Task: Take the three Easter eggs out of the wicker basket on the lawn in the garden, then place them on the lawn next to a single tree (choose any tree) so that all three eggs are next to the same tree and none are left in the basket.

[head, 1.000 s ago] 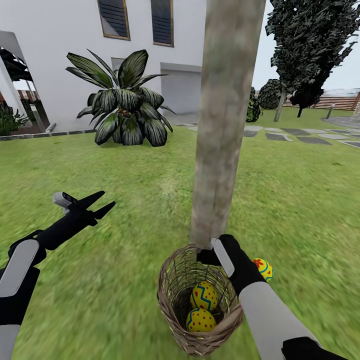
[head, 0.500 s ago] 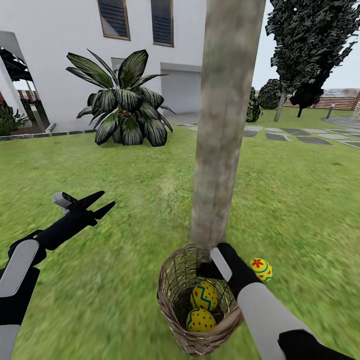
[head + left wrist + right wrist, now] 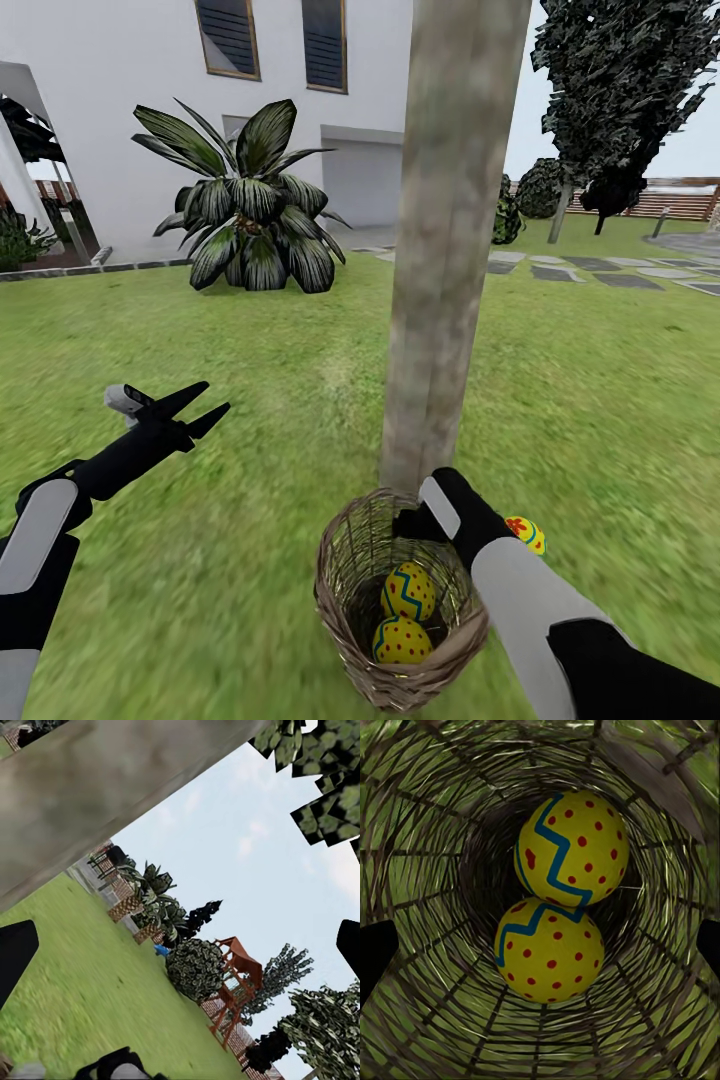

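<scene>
White house [image 3: 120,110] behind a broad-leaved palm [image 3: 245,205]; grey stepping stones [image 3: 600,272]; dark conifer [image 3: 620,90]

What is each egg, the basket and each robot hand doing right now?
Wicker basket: upright on the lawn at the foot of the tree, two eggs inside.
Upper egg in the basket: touching the other egg.
Lower egg in the basket: at the bottom.
Third egg: out on the grass by the tree.
Right gripper: open, pointing into the basket.
Left gripper: open, empty, raised above the grass.
</scene>
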`<state>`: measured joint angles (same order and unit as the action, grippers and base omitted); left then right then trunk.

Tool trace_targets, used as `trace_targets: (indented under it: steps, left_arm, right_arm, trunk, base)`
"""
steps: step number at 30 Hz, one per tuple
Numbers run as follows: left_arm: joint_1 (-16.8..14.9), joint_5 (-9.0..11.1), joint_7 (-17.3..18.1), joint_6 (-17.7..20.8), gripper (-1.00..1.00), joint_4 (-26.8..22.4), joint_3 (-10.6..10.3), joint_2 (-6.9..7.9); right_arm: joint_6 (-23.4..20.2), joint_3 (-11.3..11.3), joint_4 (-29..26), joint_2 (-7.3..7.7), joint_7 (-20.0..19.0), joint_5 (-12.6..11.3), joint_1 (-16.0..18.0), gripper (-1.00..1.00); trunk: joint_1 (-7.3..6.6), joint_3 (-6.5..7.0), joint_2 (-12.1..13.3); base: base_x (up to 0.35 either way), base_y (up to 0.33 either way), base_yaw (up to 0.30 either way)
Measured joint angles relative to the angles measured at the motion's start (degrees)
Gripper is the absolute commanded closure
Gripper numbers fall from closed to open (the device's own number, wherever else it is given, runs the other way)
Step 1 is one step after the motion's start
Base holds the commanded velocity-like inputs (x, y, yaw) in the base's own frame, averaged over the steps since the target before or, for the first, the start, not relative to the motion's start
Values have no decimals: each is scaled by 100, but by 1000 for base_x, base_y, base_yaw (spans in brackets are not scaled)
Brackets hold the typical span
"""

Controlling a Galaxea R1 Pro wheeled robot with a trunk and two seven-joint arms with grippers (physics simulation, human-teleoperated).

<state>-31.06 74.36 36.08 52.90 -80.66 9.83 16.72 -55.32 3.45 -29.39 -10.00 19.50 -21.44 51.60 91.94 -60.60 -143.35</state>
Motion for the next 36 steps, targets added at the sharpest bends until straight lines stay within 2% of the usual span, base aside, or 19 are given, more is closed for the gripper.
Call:
trace_targets:
  steps: [2, 7, 12, 15, 28, 36]
  left_arm:
    - [-1, 0, -1, 1, -100, 0, 4, 1]
    - [-2, -4, -1, -1, -100, -1, 6, 6]
    - [-2, -5, -1, -1, -100, 0, 6, 6]
    - [-2, -4, 1, -1, -100, -2, 6, 6]
    - [-2, -5, 2, -1, -100, 16, 11, 15]
    - [-2, -1, 8, -1, -100, 211, 55, 15]
  right_arm:
    - [0, 13, 22, 0, -7, 0, 59, -100]
    - [-1, 158, 36, 0, -45, -7, 147, -100]
    - [-1, 305, 98, 0, -458, -1, 154, -100]
    - [-1, 369, 118, 0, -555, 2, 155, -100]
    - [-8, 386, 234, 0, -561, -5, 148, -100]
    - [-7, 386, 246, 0, -566, -1, 146, -100]
  trunk:
    - [0, 0, 0]
    - [13, -110, -6]
    - [26, -221, -13]
    - [34, -288, -17]
    - [68, -576, -34]
    - [88, -753, -45]
  base:
    - [0, 0, 0]
    - [0, 0, 0]
    - [0, 0, 0]
    - [0, 0, 0]
    - [0, 0, 0]
    - [0, 0, 0]
